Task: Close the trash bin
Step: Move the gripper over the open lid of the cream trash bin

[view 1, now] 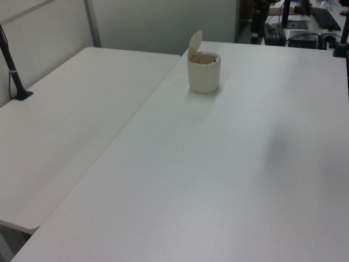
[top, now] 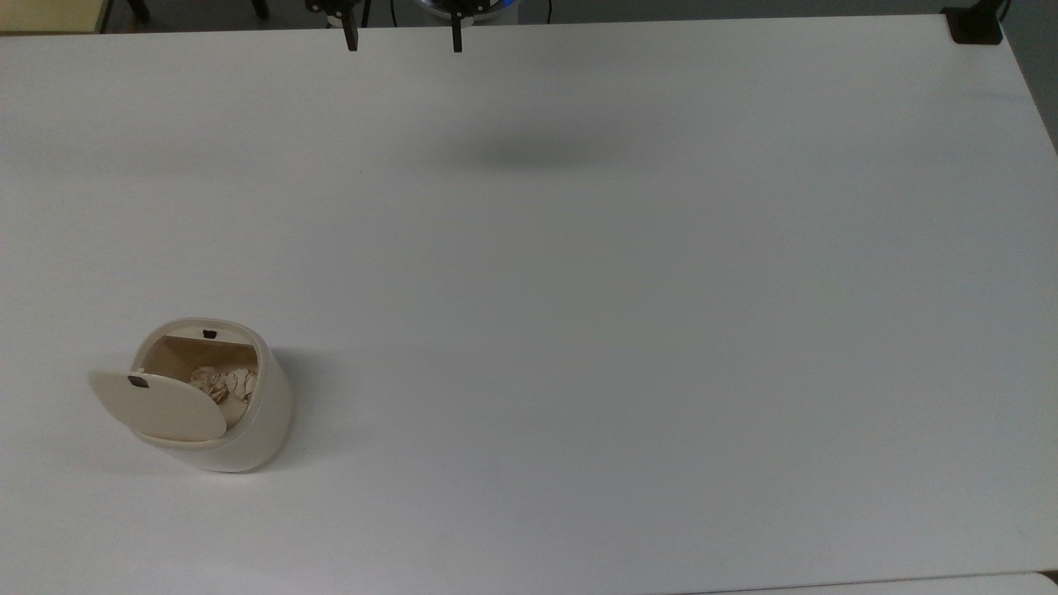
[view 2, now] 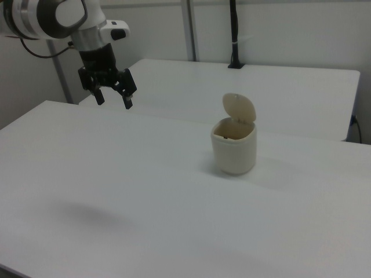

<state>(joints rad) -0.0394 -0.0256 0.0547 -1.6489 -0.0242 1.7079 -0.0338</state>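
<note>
Trash bin (top: 216, 397) stands on white table (top: 628, 330), at about 8 o'clock in top view, lid (top: 157, 405) raised and tilted back, crumpled paper (top: 223, 384) inside. Gripper (top: 403, 40) hangs high at 12 o'clock edge, fingers spread apart, holding nothing, well apart from bin. Step in hand, by judgement: approach not yet begun. Next move needs travel toward 8 o'clock, descent behind lid, then push on lid toward opening until flat.
</note>
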